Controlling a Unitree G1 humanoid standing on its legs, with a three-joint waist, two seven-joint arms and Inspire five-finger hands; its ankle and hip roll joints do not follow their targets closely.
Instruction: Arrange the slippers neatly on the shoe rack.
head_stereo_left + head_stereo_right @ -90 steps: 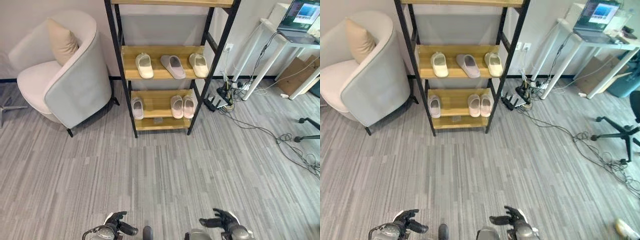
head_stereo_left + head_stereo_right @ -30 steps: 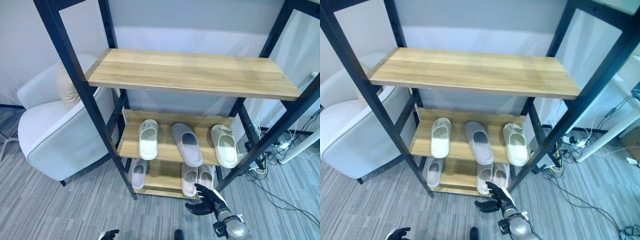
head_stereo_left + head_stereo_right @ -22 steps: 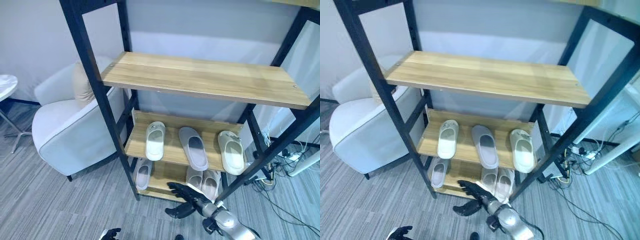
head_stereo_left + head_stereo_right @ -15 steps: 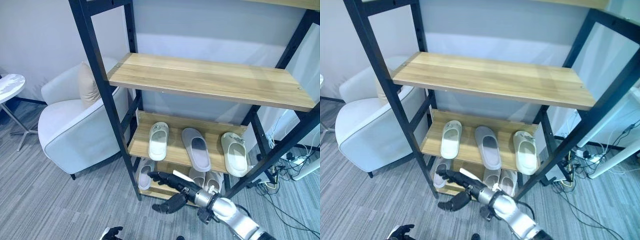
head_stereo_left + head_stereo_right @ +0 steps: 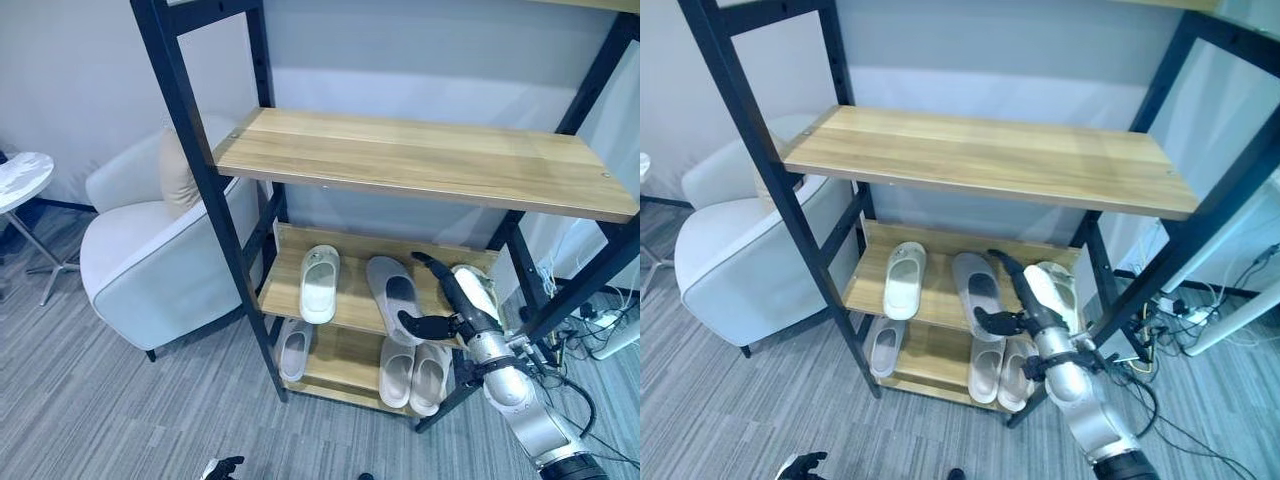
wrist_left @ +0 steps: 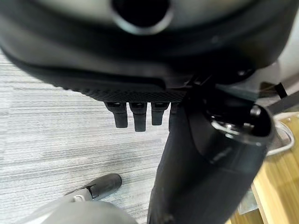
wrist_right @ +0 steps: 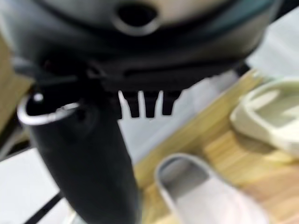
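Left to right: small round side table (image 5: pixel 20 175) at far left, then a pale armchair (image 5: pixel 150 270) with a beige cushion (image 5: pixel 178 170), then the black-framed shoe rack (image 5: pixel 200 190) with wooden shelves. The upper wide shelf (image 5: pixel 420 160) is bare wood. Middle shelf carries a white slipper (image 5: pixel 318 283) on its left part, a grey slipper (image 5: pixel 392 297) in the centre turned slightly askew, and a cream slipper (image 5: pixel 478 292) at the right end. Bottom shelf: one pale slipper (image 5: pixel 293 349) at left, a pair of pale slippers (image 5: pixel 415 372) side by side at right. Right hand (image 5: pixel 446 300) is raised in front of the middle shelf between grey and cream slippers, fingers straight and spread, thumb sticking out over the grey slipper's toe end; cannot tell if it touches. Right wrist view adds a close look: the grey slipper (image 7: pixel 205 196) lies just past the straight fingers (image 7: pixel 140 105), cream slipper (image 7: pixel 266 116) off to the side, nothing grasped. Left hand (image 5: pixel 222 467) sits low at the bottom edge over the grey striped floor (image 5: pixel 100 410); left wrist view shows its fingers (image 6: pixel 135 116) hanging relaxed, empty, above the floor. Cables (image 5: pixel 600 330) trail at far right behind the rack.
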